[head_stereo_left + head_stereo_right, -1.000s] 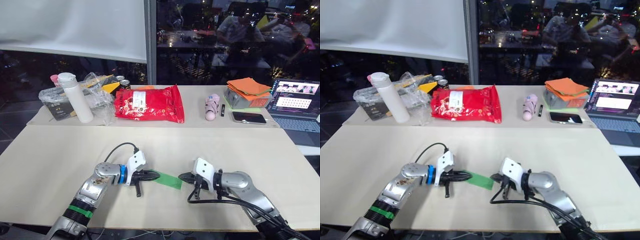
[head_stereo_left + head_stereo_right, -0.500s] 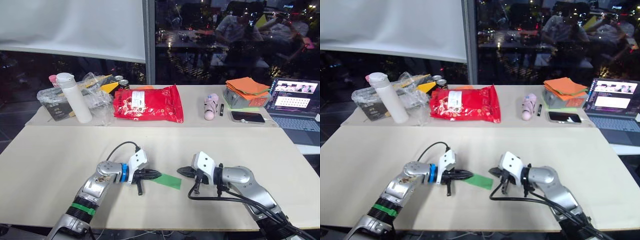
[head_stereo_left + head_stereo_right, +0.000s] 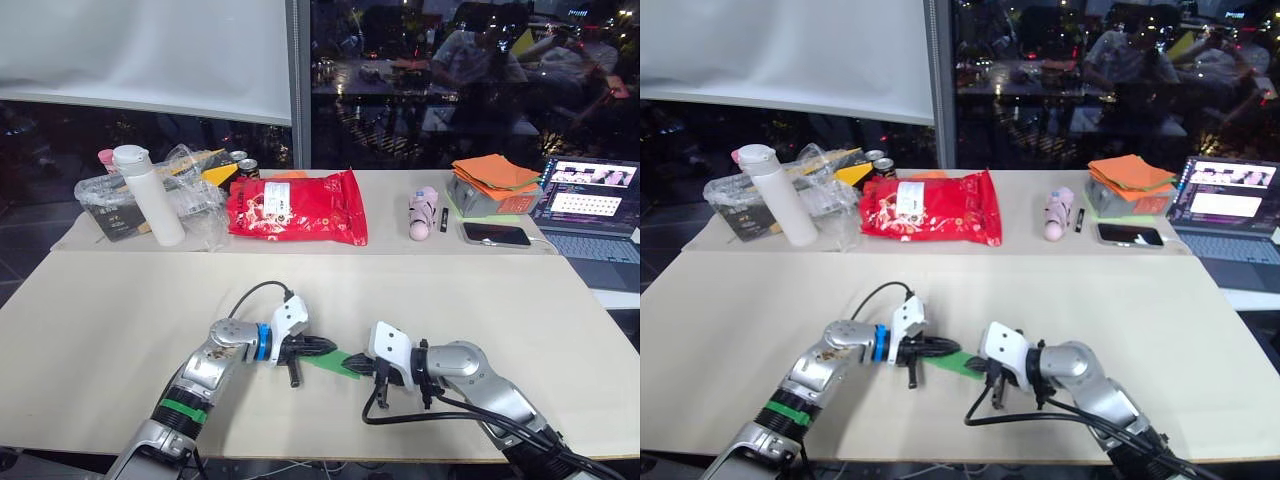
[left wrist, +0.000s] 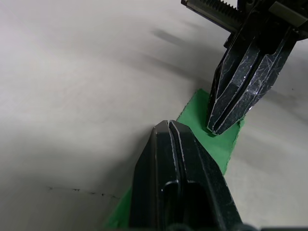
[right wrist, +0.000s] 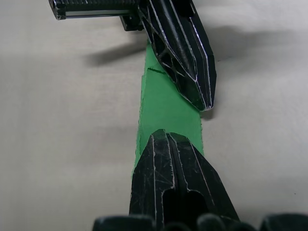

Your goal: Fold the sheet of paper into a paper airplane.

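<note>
The sheet of paper (image 3: 337, 361) is a narrow creased green strip lying flat on the beige table (image 3: 110, 320), near its middle. My left gripper (image 3: 326, 347) is shut and lies across the strip's left part, its tip resting on the green paper (image 5: 166, 103). My right gripper (image 3: 357, 364) is shut too, its tip set down on the strip's right end. In the left wrist view the two tips sit close together over the paper (image 4: 219, 144), almost touching. Neither gripper has the paper between its fingers.
Along the far table stand a white bottle (image 3: 150, 195), a clear plastic bag (image 3: 195, 195), a red bag (image 3: 295, 207), a pink object (image 3: 424, 213), an orange paper stack (image 3: 495, 172), a phone (image 3: 497, 235) and an open laptop (image 3: 590, 200).
My right gripper has slid left onto the strip's right end. My left gripper has shifted slightly right along it, closing the gap between the two tips.
</note>
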You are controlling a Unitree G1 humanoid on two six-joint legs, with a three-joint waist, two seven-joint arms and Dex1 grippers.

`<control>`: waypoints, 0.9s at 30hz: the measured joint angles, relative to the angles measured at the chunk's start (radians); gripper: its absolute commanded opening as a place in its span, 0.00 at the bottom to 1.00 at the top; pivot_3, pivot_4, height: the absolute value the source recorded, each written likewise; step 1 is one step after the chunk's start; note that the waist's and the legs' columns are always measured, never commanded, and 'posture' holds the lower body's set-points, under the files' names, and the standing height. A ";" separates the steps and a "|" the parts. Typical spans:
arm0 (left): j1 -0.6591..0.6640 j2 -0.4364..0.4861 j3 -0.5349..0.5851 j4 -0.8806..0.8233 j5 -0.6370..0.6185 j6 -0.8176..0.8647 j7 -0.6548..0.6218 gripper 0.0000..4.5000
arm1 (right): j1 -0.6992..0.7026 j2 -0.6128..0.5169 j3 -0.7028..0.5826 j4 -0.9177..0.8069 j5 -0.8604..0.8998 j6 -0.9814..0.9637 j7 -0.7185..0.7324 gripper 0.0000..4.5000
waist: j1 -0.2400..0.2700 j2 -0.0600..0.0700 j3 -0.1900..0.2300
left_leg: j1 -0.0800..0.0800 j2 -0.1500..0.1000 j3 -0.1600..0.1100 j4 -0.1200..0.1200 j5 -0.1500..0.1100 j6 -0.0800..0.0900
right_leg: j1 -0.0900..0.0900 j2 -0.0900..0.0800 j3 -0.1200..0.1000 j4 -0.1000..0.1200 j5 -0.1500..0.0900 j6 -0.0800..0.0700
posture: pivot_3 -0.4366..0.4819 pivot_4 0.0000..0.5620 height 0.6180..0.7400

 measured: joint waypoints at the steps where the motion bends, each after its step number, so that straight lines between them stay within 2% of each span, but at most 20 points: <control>1: -0.001 0.000 0.000 0.008 0.001 0.001 0.000 0.00 | 0.000 0.000 0.001 -0.001 0.000 0.002 -0.001 0.00 | -0.001 0.000 0.000 | 0.000 0.000 0.000 0.000 0.000 0.000 | 0.000 0.000 0.000 0.000 0.000 0.000 | 0.48 0.27 0.93; 6: 0.006 0.009 0.035 -0.003 -0.031 0.057 0.005 0.00 | -0.002 0.000 0.005 -0.007 -0.001 0.011 0.000 0.00 | -0.003 0.000 0.000 | 0.000 0.000 0.000 0.000 0.000 0.000 | 0.000 0.000 0.000 0.001 0.000 0.000 | 0.48 0.27 0.93; 11: 0.077 0.083 0.138 -0.100 -0.108 0.143 0.015 0.00 | -0.006 -0.003 0.009 -0.008 0.000 0.012 0.007 0.00 | -0.006 0.000 0.000 | 0.001 0.000 0.000 0.000 0.000 0.000 | 0.000 0.000 0.000 0.001 0.000 0.000 | 0.48 0.27 0.93; 14: 0.106 0.106 0.154 -0.125 -0.118 0.162 0.029 0.00 | -0.011 -0.006 0.011 -0.008 0.000 0.012 0.015 0.00 | -0.002 0.000 0.000 | 0.001 0.000 0.000 0.000 0.000 0.000 | 0.000 0.000 0.000 0.001 0.000 0.000 | 0.48 0.27 0.93; 17: 0.127 0.112 0.154 -0.128 -0.120 0.166 0.042 0.00 | -0.022 -0.005 0.015 0.000 0.001 0.011 0.027 0.00 | -0.001 0.000 0.000 | 0.001 0.000 0.000 0.000 0.000 0.000 | 0.000 0.000 0.000 0.001 0.000 0.000 | 0.48 0.27 0.93; 20: 0.122 0.085 0.206 -0.150 -0.174 0.200 0.069 0.00 | -0.051 -0.002 0.011 0.008 0.024 0.023 0.052 0.00 | -0.001 0.000 0.000 | 0.000 0.000 0.000 0.000 0.000 0.000 | -0.001 0.000 0.000 0.001 0.000 0.000 | 0.48 0.27 0.93; 23: 0.112 0.096 0.261 -0.199 -0.233 0.245 0.084 0.00 | -0.094 -0.011 0.004 -0.060 0.079 0.097 0.093 0.00 | -0.005 -0.001 0.001 | 0.000 0.000 0.000 0.000 0.000 0.000 | -0.002 0.000 0.000 0.001 0.000 0.000 | 0.48 0.27 0.93; 27: 0.133 0.191 0.295 -0.301 -0.283 0.297 0.063 0.00 | -0.189 -0.066 -0.012 -0.204 0.171 0.246 0.153 0.00 | -0.009 0.000 0.001 | 0.001 0.001 0.000 -0.001 0.000 0.000 | -0.001 0.000 0.000 0.001 0.000 0.000 | 0.48 0.27 0.93</control>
